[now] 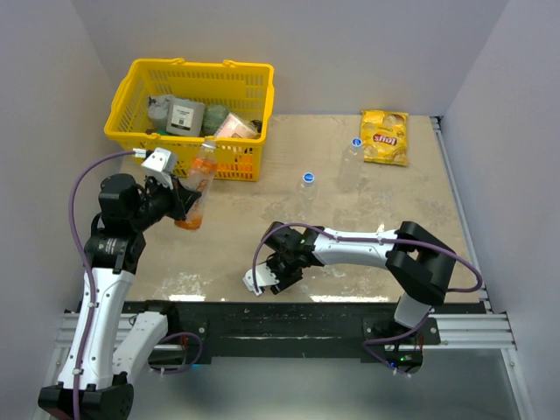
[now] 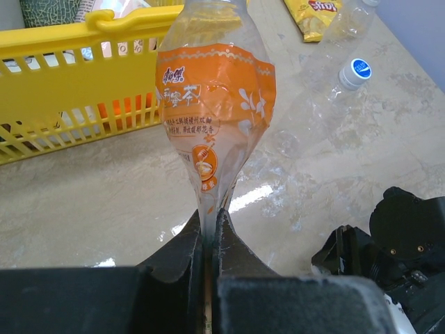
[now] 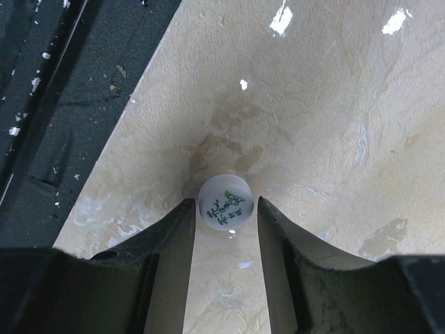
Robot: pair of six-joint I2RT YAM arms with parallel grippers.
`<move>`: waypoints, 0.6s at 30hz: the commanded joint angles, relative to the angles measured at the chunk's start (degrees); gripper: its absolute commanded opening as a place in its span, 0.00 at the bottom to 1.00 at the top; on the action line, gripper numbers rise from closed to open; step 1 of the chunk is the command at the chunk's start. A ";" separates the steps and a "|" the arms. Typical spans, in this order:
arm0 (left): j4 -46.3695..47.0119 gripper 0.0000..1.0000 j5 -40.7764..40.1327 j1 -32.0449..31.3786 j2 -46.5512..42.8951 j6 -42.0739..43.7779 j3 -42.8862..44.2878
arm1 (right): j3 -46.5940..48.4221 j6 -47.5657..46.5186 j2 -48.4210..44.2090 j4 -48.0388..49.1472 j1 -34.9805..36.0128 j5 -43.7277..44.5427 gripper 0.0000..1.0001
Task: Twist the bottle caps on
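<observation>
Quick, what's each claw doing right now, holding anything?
Left gripper: closed, pinching the orange bottle around its middle.
Right gripper: open, fingers either side of the whitish cap on the table.

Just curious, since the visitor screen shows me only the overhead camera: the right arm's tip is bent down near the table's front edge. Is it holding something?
Observer: Not holding. Its wrist camera shows a whitish cap lying on the table between the right arm's fingers, which stand open on either side of it.
Visitor: Is anything on that cap?
Observer: Green print on its top.
Visitor: How does the left arm grip the orange bottle?
Observer: The left arm's fingers are shut on the orange bottle around its middle, which is squeezed flat between them.
</observation>
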 commanded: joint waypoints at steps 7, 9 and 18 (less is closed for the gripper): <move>2.75 0.00 1.98 0.72 -0.66 -1.21 -0.84 | 1.13 -0.20 1.47 0.48 0.69 -0.49 0.40; 2.93 0.00 2.15 0.81 -0.66 -1.21 -1.02 | 1.05 -0.29 1.39 0.22 0.69 -0.85 0.36; 2.67 0.00 4.17 0.81 0.13 4.66 -1.11 | 5.07 4.97 -5.89 -1.09 0.60 2.84 0.24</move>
